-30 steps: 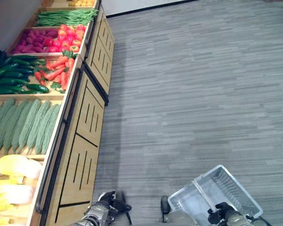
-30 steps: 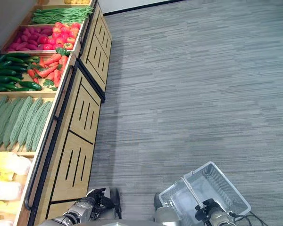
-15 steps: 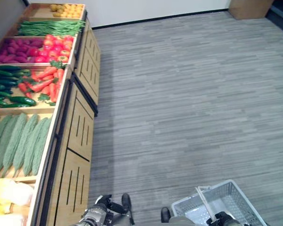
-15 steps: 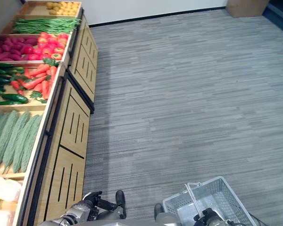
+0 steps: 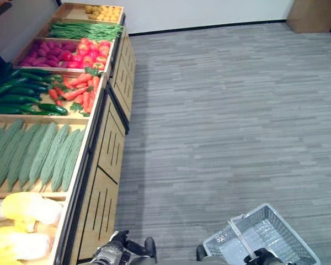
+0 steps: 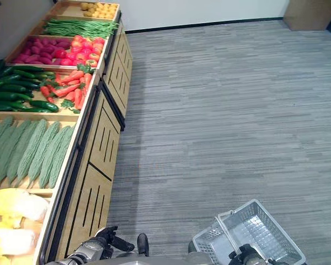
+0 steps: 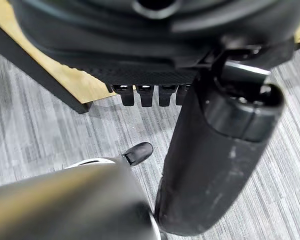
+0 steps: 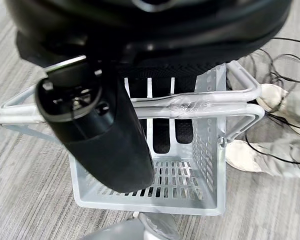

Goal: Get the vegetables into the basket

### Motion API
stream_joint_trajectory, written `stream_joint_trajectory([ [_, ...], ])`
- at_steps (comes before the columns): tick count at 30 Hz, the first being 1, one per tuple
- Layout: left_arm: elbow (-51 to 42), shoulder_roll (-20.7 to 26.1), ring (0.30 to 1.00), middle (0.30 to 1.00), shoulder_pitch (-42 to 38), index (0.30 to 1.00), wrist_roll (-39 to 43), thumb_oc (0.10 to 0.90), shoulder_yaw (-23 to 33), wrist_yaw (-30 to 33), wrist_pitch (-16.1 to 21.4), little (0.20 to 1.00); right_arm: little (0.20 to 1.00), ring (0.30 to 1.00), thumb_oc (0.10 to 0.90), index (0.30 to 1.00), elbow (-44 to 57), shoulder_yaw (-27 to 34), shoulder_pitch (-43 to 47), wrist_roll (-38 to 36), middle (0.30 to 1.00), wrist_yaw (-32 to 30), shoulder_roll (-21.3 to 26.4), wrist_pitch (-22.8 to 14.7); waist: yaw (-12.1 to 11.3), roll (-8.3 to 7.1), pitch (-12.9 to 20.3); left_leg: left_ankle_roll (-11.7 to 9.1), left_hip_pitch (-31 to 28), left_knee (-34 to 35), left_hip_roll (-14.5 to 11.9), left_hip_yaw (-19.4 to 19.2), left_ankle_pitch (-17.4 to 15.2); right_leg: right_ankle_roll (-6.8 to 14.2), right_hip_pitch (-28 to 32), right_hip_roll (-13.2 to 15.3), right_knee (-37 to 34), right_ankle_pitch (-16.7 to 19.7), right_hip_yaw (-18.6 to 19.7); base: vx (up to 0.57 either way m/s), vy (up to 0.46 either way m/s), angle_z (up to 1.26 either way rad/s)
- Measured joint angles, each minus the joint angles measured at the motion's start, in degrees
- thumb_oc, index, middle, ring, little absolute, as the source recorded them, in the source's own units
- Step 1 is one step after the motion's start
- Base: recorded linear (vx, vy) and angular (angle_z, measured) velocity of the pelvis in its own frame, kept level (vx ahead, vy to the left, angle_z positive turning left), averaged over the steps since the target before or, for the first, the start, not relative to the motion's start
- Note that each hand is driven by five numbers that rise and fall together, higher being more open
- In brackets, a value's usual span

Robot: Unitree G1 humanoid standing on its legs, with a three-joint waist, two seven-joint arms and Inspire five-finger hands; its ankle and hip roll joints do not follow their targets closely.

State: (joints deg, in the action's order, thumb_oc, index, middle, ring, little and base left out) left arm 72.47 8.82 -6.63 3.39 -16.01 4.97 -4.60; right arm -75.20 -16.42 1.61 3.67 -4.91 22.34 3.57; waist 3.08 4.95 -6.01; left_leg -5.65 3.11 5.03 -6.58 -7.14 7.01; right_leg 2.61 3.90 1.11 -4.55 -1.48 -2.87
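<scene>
The floor (image 5: 237,127) is covered with grey striped carpet; a white wall with a dark skirting line is seen at the far end, and a light brown box (image 5: 314,14) stands in the far corner. Along the robot's left side a long wooden display stand with black rails (image 5: 107,160) is placed; its top is divided into open wooden compartments.

The vegetables are laid out by kind, one kind in each compartment; from the far end, small yellow round ones (image 5: 102,10), a heap of thin green beans (image 5: 83,30), purple-red ones (image 5: 44,53) beside red peppers or tomatoes (image 5: 91,53), orange carrots with green tops (image 5: 77,91) beside dark green cucumbers (image 5: 19,91), about seven pale green bumpy gourds (image 5: 36,154) lying side by side, and pale yellow leafy cabbages (image 5: 22,221) nearest, of which two or three can be counted; the smaller ones are too many to be counted.

One light grey plastic basket with a plastic handle (image 6: 254,229) is held low at the right side, above the floor; its inside is seen as empty in the right wrist view (image 8: 190,175). The right hand (image 8: 100,130) is closed around the handle; its fingers are curled under the bar. The left hand (image 6: 102,245) hangs low next to the stand; its fingers (image 7: 145,95) are seen straight and nothing is held in it.
</scene>
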Motion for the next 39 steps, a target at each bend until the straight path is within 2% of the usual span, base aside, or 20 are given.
stream_joint_trajectory([
  [3, -0.78, -0.91, 1.000, 1.000, 0.42, 1.000, 0.02, 0.900, 0.06, 0.02, 0.07, 1.000, 0.300, 0.300, 0.400, 0.300, 0.06, -0.32, -0.05, 0.00, 0.300, -0.04, 0.56, 0.01, -0.77, 0.68, 0.04, -0.06, 0.57, -0.32, -0.94, 0.90, -0.18, -1.34, -0.18, -0.86, 0.69, -0.33, -0.75, -0.02, -0.061, 0.13],
  [5, -0.71, -1.47, 1.000, 1.000, 0.46, 1.000, 0.05, 0.900, 0.00, 0.04, 0.11, 1.000, 0.300, 0.300, 0.400, 0.300, 0.02, -0.43, -0.17, 0.00, 0.300, -0.07, 1.14, 0.10, -0.91, 1.55, 0.36, 0.04, 1.68, -1.81, -0.99, 2.67, 1.39, -1.39, -0.05, -1.57, 1.61, -0.66, -2.30, -0.05, -0.101, 0.42],
  [7, -0.78, -1.03, 1.000, 1.000, -0.21, 1.000, 0.06, 0.900, 0.85, 0.09, 0.23, 1.000, 0.300, 0.300, 0.400, 0.300, -0.22, -0.66, -0.59, 0.00, 0.300, 0.17, 1.09, 0.52, -1.09, 0.13, -0.36, -1.19, 2.19, -1.35, 0.12, 3.87, 5.53, -2.31, -0.06, -0.06, 1.75, -0.99, -4.04, -0.03, -0.098, 0.47],
  [10, -0.63, -0.74, 1.000, 1.000, -0.80, 1.000, 1.22, 0.900, 3.07, 0.13, 0.30, 1.000, 0.300, 0.300, 0.400, 0.300, -0.02, -2.13, 0.04, 0.04, 0.300, 0.29, 0.77, 0.55, -2.62, -1.45, -1.40, -3.01, 3.37, -1.35, 0.78, 6.34, 10.65, -3.00, 0.68, 0.17, 1.29, -0.58, -5.94, -0.03, -0.083, 0.34],
  [12, -0.63, -0.61, 1.000, 1.000, -1.30, 1.000, 1.55, 0.900, 3.53, 0.12, 0.40, 1.000, 0.300, 0.300, 0.400, 0.300, 0.04, -2.42, 0.18, 0.11, 0.300, 0.25, 0.63, 0.51, -3.60, -2.22, -1.88, -3.33, 3.51, -1.82, 0.68, 6.73, 12.42, -3.09, 1.32, -0.02, 1.12, -0.56, -6.94, -0.04, -0.083, 0.30],
  [14, -0.58, -0.22, 1.000, 1.000, -1.22, 1.000, 2.22, 0.900, 3.86, 0.12, 0.45, 1.000, 0.300, 0.300, 0.400, 0.300, 0.36, -4.34, 0.75, 0.54, 0.300, 0.10, 0.59, 0.15, -4.01, -3.28, -2.09, -3.64, 3.58, -3.29, 0.67, 6.70, 12.07, -4.34, 2.59, -0.16, 0.25, -0.52, -8.59, -0.06, -0.090, 0.28],
  [19, 0.11, 0.06, 1.000, 1.000, -2.45, 1.000, 2.39, 0.900, 4.36, 0.10, 0.57, 1.000, 0.300, 0.300, 0.400, 0.300, 1.06, -5.36, 1.28, 0.96, 0.300, 0.14, -0.08, -0.14, -4.30, -5.30, -2.94, -4.69, 5.26, -6.64, 1.84, 8.32, 9.86, -5.17, 4.05, 0.06, -0.26, -0.57, -13.25, -0.06, -0.036, 0.46],
  [22, 0.28, -0.16, 1.000, 1.000, -3.99, 1.000, 2.38, 0.900, 3.66, 0.06, 0.71, 1.000, 0.300, 0.300, 0.400, 0.300, 1.54, -5.25, 0.50, 0.93, 0.300, 0.16, -0.07, 0.04, -4.60, -4.69, -2.81, -2.13, 9.05, -9.56, 3.60, 6.95, 11.32, -4.38, 3.40, -0.09, 2.35, -1.55, -17.25, -0.13, -0.025, 0.96],
  [23, 0.23, 0.21, 1.000, 1.000, -4.84, 1.000, 2.35, 0.900, 3.15, 0.10, 0.70, 1.000, 0.300, 0.300, 0.400, 0.300, 1.69, -5.07, 0.17, 0.96, 0.300, 0.54, -0.11, 0.07, -4.13, -5.96, -3.00, -3.10, 9.75, -7.69, 3.69, -0.49, 15.00, -4.91, 2.92, 1.94, 2.18, -1.86, -19.50, -0.15, -0.027, 0.92],
  [24, 0.19, 0.71, 1.000, 1.000, -4.78, 1.000, 2.42, 0.900, 3.87, 0.11, 0.65, 1.000, 0.300, 0.300, 0.400, 0.300, 1.89, -4.96, 0.92, 0.97, 0.300, 0.45, -0.09, 0.21, -4.18, -6.96, -3.29, -3.12, 9.39, -7.52, 2.38, -8.73, 13.33, -5.02, 2.91, 2.30, 1.29, -1.66, -20.92, -0.13, -0.022, 0.71],
  [25, 0.19, 0.96, 1.000, 1.000, -4.61, 1.000, 2.46, 0.900, 4.78, 0.12, 0.57, 1.000, 0.300, 0.300, 0.400, 0.300, 2.55, -4.76, 1.03, 0.97, 0.300, 0.10, -0.11, 0.10, -3.89, -7.01, -3.32, -1.96, 8.81, -7.95, 1.11, -12.13, 10.26, -4.89, 3.20, 2.30, 1.01, -1.34, -21.31, -0.15, 0.009, 0.48],
  [26, 0.74, 1.51, 1.000, 1.000, -4.10, 1.000, 2.31, 0.900, 4.79, 0.08, 0.02, 1.000, 0.300, 0.300, 0.400, 0.300, 3.34, -4.23, 0.68, 0.98, 0.300, -0.06, -0.13, 0.02, -3.16, -7.35, -3.46, -2.69, 6.72, -9.31, -0.72, -15.99, 6.58, -4.70, 4.14, 3.31, 0.93, -1.20, -23.58, -0.07, 0.001, 0.65],
  [27, 1.04, 1.63, 1.000, 1.000, -4.07, 1.000, 2.23, 0.900, 4.61, 0.08, -0.19, 1.000, 0.300, 0.300, 0.400, 0.300, 3.62, -4.17, 0.16, 0.98, 0.300, -0.04, -0.07, 0.03, -2.44, -7.44, -3.40, -3.31, 5.94, -10.39, -1.44, -17.20, 5.50, -4.59, 4.61, 3.89, 1.03, -1.15, -24.72, -0.16, 0.004, 1.06],
  [30, 1.72, 0.62, 1.000, 1.000, -2.84, 1.000, 2.16, 0.900, 4.38, -0.04, -0.74, 1.000, 0.300, 0.300, 0.400, 0.300, 3.42, -4.17, -1.68, 0.99, 0.300, 0.07, 0.65, 0.14, -1.52, -6.67, -3.08, -1.77, 2.07, -16.20, -3.82, -19.40, -0.55, -2.91, 5.34, 7.28, 2.10, -1.16, -29.93, -0.08, 0.018, 0.95],
  [31, 1.69, -0.52, 1.000, 1.000, -1.91, 1.000, 2.17, 0.900, 4.47, 0.05, -0.99, 1.000, 0.300, 0.300, 0.400, 0.300, 3.42, -3.98, -2.99, 0.98, 0.300, 0.15, 0.93, 0.25, -0.79, -4.97, -2.32, -0.02, 0.49, -17.13, -4.63, -21.33, 0.18, -2.17, 5.12, 8.05, 4.09, -1.50, -32.05, 0.01, 0.059, 1.37],
  [33, 1.71, -1.39, 1.000, 1.000, -1.41, 1.000, 2.14, 0.900, 4.30, -0.04, -1.54, 1.000, 0.300, 0.300, 0.400, 0.300, 2.45, -2.41, -4.15, 0.97, 0.300, -0.98, 1.12, 0.79, -0.18, -2.44, -1.36, 2.50, -0.88, -10.90, -2.78, -22.49, -1.03, -0.04, 4.09, 9.34, 9.62, -3.46, -33.45, 0.08, 0.087, 1.48],
  [34, 1.49, -1.29, 1.000, 1.000, -1.37, 1.000, 2.11, 0.900, 4.23, -0.03, -1.59, 1.000, 0.300, 0.300, 0.400, 0.300, 1.87, -1.69, -4.12, 0.92, 0.300, -0.88, 1.07, 0.94, -0.25, -2.25, -1.41, 3.06, -1.19, -8.91, -2.30, -22.31, -0.70, 0.51, 2.99, 9.57, 10.98, -5.14, -33.17, 0.10, 0.095, 1.03],
  [35, 1.28, -0.33, 1.000, 1.000, -1.21, 1.000, 2.06, 0.900, 4.29, 0.01, -1.50, 1.000, 0.300, 0.300, 0.400, 0.300, 1.38, -1.15, -3.56, 0.93, 0.300, -0.59, 0.81, 0.97, -0.97, -2.70, -1.15, 3.24, -1.18, -5.94, -1.58, -21.20, -0.83, 0.80, 2.15, 8.87, 10.15, -6.22, -30.49, 0.11, 0.083, 1.02],
  [36, 0.86, 1.10, 1.000, 1.000, -1.27, 1.000, 2.13, 0.900, 4.37, -0.20, -1.52, 1.000, 0.300, 0.300, 0.400, 0.300, 1.25, -0.98, -2.87, 0.97, 0.300, -0.19, 0.24, 1.04, -0.81, -3.90, -1.58, 3.74, -1.21, -3.85, -0.22, -19.42, -1.15, 2.49, 2.61, 8.50, 8.51, -5.78, -29.88, 0.09, 0.065, 0.94],
  [39, -0.53, 1.59, 1.000, 1.000, -0.43, 1.000, 2.10, 0.900, 4.44, -0.12, -1.29, 1.000, 0.300, 0.300, 0.400, 0.300, 1.59, 0.66, -1.35, 0.97, 0.300, -0.17, -0.26, 0.85, -3.14, -4.23, -1.22, 4.02, -1.93, -2.48, 0.44, -19.44, -0.68, 3.12, 3.43, 8.99, 8.75, -4.87, -29.88, 0.09, 0.112, 0.25],
])
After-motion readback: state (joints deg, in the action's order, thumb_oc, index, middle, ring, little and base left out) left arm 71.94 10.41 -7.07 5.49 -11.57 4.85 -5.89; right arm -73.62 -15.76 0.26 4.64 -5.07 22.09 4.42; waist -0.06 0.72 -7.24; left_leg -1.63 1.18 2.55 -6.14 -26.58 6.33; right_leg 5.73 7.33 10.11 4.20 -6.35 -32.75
